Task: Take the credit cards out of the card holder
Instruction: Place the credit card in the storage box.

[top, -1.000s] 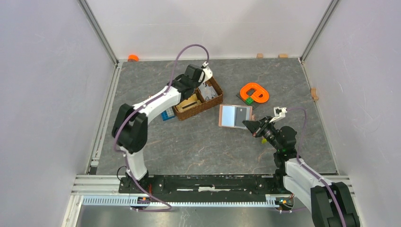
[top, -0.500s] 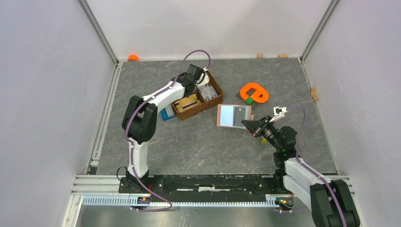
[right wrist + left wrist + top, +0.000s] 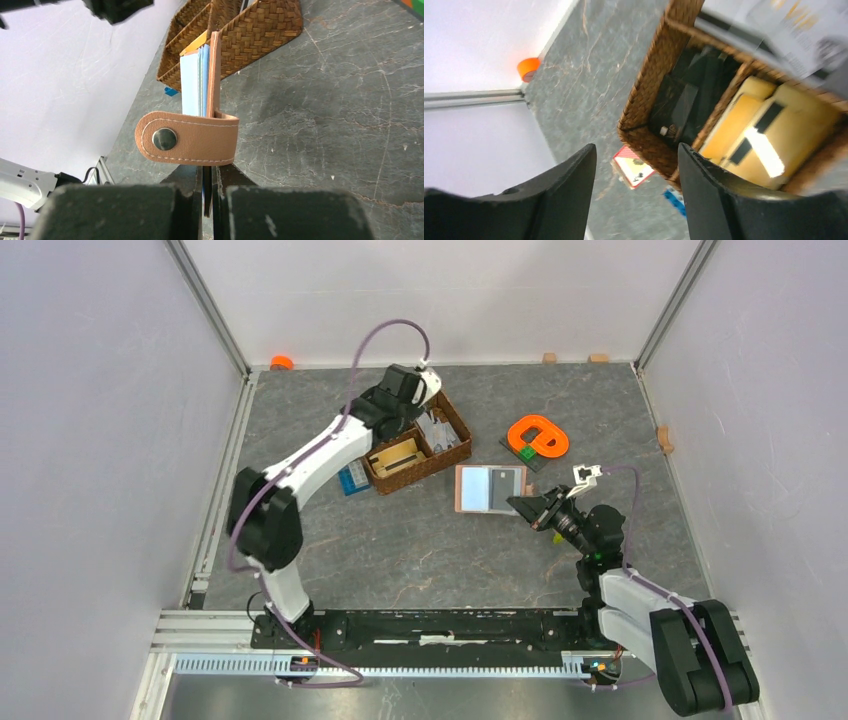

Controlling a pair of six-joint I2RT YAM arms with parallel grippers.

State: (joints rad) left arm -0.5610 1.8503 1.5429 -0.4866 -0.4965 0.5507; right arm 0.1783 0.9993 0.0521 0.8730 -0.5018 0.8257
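The tan card holder (image 3: pixel 490 489) is held off the table, edge-on in the right wrist view, its snap tab (image 3: pixel 187 138) facing the camera. Pale blue credit cards (image 3: pixel 192 87) stand inside it. My right gripper (image 3: pixel 207 182) is shut on the card holder's near edge, also seen from above (image 3: pixel 527 505). My left gripper (image 3: pixel 636 150) hangs open over the brown wicker basket (image 3: pixel 649 100) with nothing between its fingers. From above, this gripper (image 3: pixel 422 402) is at the basket's far end. A pale grey printed flat piece (image 3: pixel 784 30) lies blurred across the basket's top.
The basket (image 3: pixel 418 447) holds yellow and dark items. A red-and-white square piece (image 3: pixel 634 166) and a blue brick (image 3: pixel 354 480) lie beside it. An orange ring piece (image 3: pixel 538 437) with a green brick (image 3: pixel 526 453) sits behind the card holder. An orange cap (image 3: pixel 282 362) is in the far left corner.
My left gripper has gone from shut to open above the basket and its arm has shifted. My right gripper has carried the card holder slightly left.
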